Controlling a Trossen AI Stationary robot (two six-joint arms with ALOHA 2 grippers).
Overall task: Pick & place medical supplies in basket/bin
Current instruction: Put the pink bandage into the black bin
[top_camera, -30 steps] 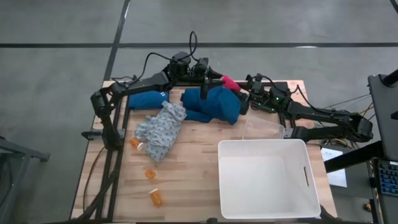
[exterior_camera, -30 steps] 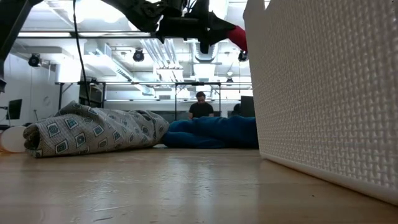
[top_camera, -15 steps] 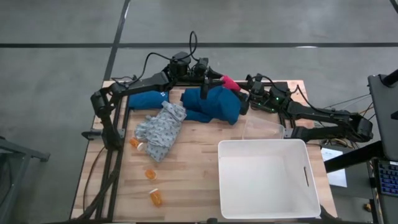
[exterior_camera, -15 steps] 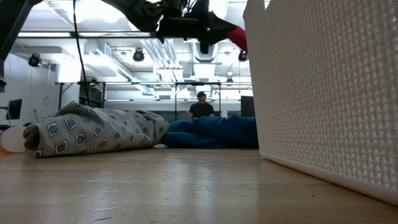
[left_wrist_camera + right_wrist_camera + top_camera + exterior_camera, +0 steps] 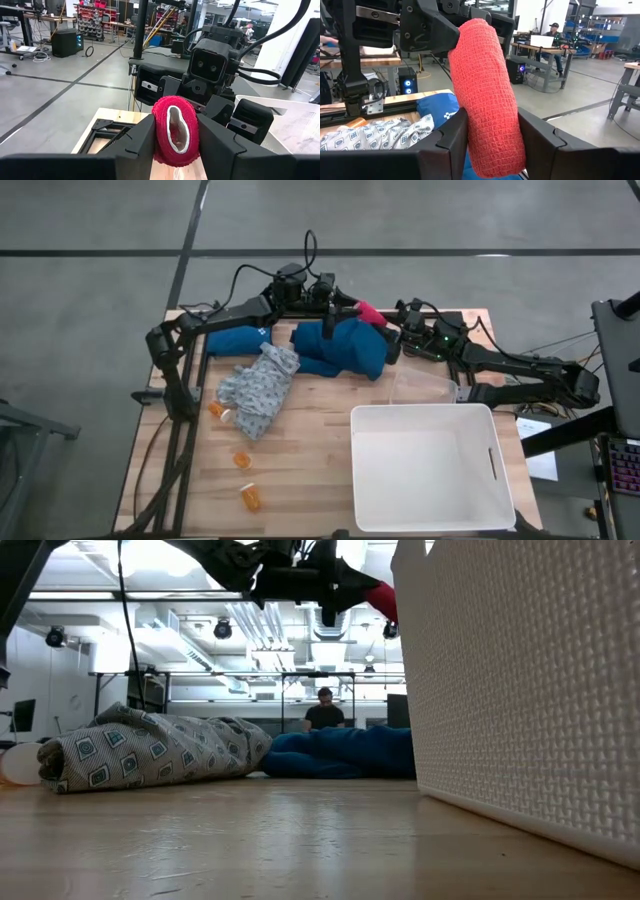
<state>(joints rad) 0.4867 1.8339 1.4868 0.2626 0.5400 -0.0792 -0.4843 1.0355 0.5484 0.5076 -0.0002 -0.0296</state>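
Observation:
The pink-red cylinder [image 5: 370, 313] is a woven roll held in the air over the dark teal garment [image 5: 345, 345], near the table's far edge. My left gripper [image 5: 360, 310] comes from the left and my right gripper [image 5: 386, 328] from the right; both are shut on the roll and face each other. The low view shows the roll [image 5: 383, 598] high above the teal cloth [image 5: 345, 752]. The pale patterned garment [image 5: 258, 388] lies crumpled on the table left of centre. Orange pill bottles [image 5: 216, 409] [image 5: 242, 459] [image 5: 250, 497] lie near the left front. The white tub [image 5: 430, 467] stands at the right front. My left gripper pinches the roll between its two fingers [image 5: 142, 137] at the roll's left end, whose hollow face [image 5: 176, 131] looks at its camera. The fingers come level from the table's left and lie along the roll. The roll is lifted clear. My right gripper pinches the roll's right end [image 5: 492, 135] between its two fingers [image 5: 452, 135], coming from the table's right and lying along the roll. The roll's far end [image 5: 475, 35] reaches up to the other gripper. Nothing of it touches the cloth below.
A folded dark blue cloth [image 5: 235, 340] lies at the far left. A clear plastic container [image 5: 425, 387] sits just beyond the tub's far rim. The tub's textured wall [image 5: 520, 690] fills the right of the low view. A person sits in the room behind.

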